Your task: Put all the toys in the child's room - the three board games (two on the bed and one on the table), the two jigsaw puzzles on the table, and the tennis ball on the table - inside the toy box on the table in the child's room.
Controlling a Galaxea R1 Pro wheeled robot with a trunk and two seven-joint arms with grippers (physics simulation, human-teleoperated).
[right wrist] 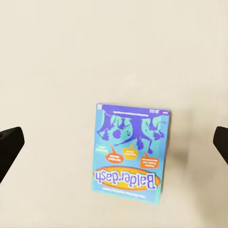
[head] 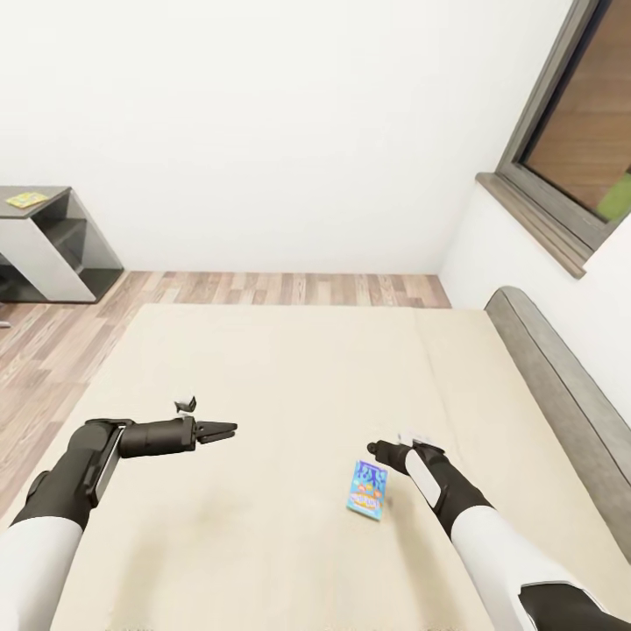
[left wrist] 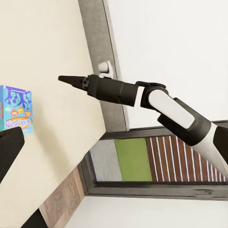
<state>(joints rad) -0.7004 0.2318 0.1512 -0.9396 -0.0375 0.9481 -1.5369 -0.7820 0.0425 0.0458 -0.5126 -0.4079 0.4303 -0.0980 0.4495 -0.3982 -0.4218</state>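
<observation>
A small, mostly blue board game [head: 367, 488] lies flat on the beige mattress of the bed [head: 289, 368]. My right gripper [head: 375, 450] hovers just above its far end, open. In the right wrist view the box [right wrist: 129, 152] lies centred below, with the fingers [right wrist: 9, 145] spread wide on either side and not touching it. My left gripper [head: 230, 429] hangs over the mattress to the left of the game, open and holding nothing. The left wrist view shows the game [left wrist: 16, 109] and the right gripper [left wrist: 64, 79] side-on. The toy box and tennis ball are out of view.
The grey headboard [head: 561, 394] runs along the bed's right side under a dark-framed window [head: 570, 149]. At the far left, on the wood floor, stands a dark grey unit [head: 53, 245] with a flat yellow-green piece [head: 26, 200] on top.
</observation>
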